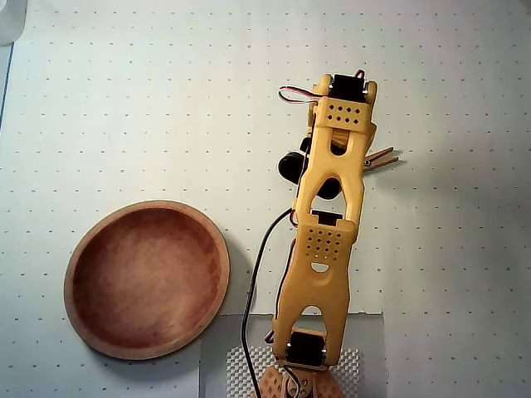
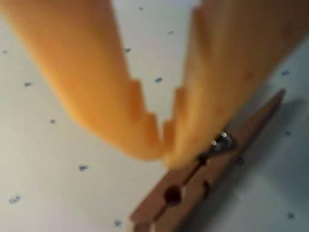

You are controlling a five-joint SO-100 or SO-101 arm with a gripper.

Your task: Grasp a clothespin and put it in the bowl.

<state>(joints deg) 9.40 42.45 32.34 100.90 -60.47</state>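
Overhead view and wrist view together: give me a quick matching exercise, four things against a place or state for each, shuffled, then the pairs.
Things:
1. bowl
2. clothespin
3. pincer
4. black cable

Places or states:
A. tips nearly together, down beside the metal coil
B. empty, left of the arm in the overhead view
C. runs along the arm's left side toward the base
D. lying flat on the dotted mat, partly under the arm

Pairs: 1-B, 2-D, 3-A, 4-C

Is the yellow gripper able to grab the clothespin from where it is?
Probably not yet: the gripper looks closed, tips beside the clothespin, not around it. Nothing else blocks it.
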